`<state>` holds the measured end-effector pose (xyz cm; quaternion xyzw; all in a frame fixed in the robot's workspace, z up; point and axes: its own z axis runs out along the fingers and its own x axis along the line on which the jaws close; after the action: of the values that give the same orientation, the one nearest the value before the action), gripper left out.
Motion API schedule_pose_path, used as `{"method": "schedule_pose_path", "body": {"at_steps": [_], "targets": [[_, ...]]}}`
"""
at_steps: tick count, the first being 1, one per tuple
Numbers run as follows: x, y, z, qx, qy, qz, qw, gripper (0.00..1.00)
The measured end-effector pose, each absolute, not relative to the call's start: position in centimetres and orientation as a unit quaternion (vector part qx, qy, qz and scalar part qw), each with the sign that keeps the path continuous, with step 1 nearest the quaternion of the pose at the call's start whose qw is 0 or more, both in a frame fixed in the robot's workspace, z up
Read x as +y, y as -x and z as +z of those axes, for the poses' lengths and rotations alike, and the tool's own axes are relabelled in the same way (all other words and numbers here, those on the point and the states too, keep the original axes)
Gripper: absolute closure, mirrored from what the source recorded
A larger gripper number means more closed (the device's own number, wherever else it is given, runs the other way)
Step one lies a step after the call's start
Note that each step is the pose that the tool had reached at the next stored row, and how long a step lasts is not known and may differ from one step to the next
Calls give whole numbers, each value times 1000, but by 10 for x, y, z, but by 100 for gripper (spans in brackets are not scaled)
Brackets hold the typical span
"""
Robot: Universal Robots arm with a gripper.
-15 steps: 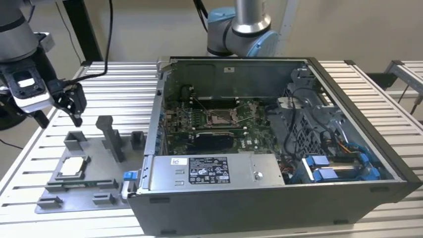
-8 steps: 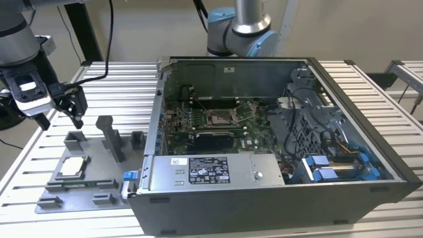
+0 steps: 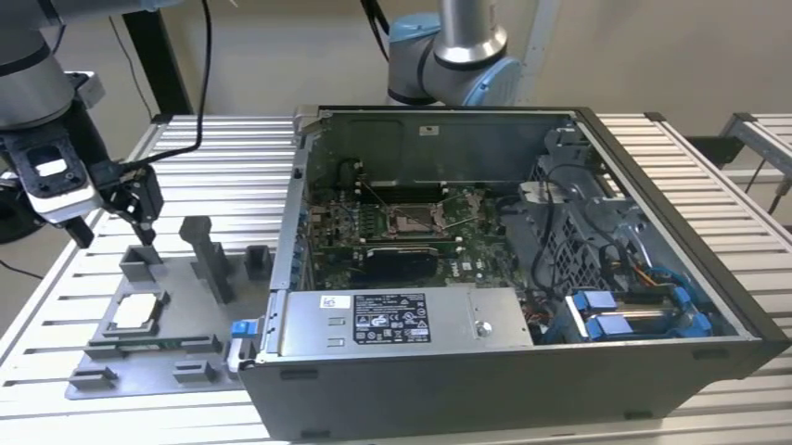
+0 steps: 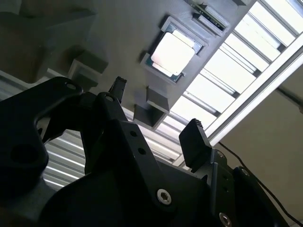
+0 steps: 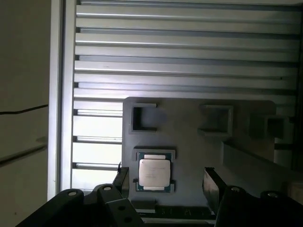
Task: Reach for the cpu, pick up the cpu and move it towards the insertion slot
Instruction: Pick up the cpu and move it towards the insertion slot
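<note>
The black tool [image 5: 165, 176] sits closest in both wrist views, its two fingers [image 5: 211, 182] spread wide with nothing between them. It hangs above the single cpu [image 5: 154, 171] and is clear of it. The cpu lies flat, silvery face up, in a shallow square pocket of one grey fixture plate [image 5: 189, 137]. In the exterior view three grey blocks [image 3: 208, 260] stand upright along the plate's far side. The plate rests on the slatted metal tabletop [image 3: 210, 139], just beside one open computer case [image 3: 495, 389], on the exterior view's left of it. Inside the case, one insertion slot [image 3: 411, 219] with a shiny frame sits amid green board, well apart from the cpu.
</note>
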<state>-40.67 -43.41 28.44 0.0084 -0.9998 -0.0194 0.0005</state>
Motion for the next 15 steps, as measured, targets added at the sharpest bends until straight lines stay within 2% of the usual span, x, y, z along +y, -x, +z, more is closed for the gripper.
{"method": "schedule_pose_path", "body": {"at_steps": [15], "targets": [[-445,408,278,-1000,-8,-19,0,0]]}}
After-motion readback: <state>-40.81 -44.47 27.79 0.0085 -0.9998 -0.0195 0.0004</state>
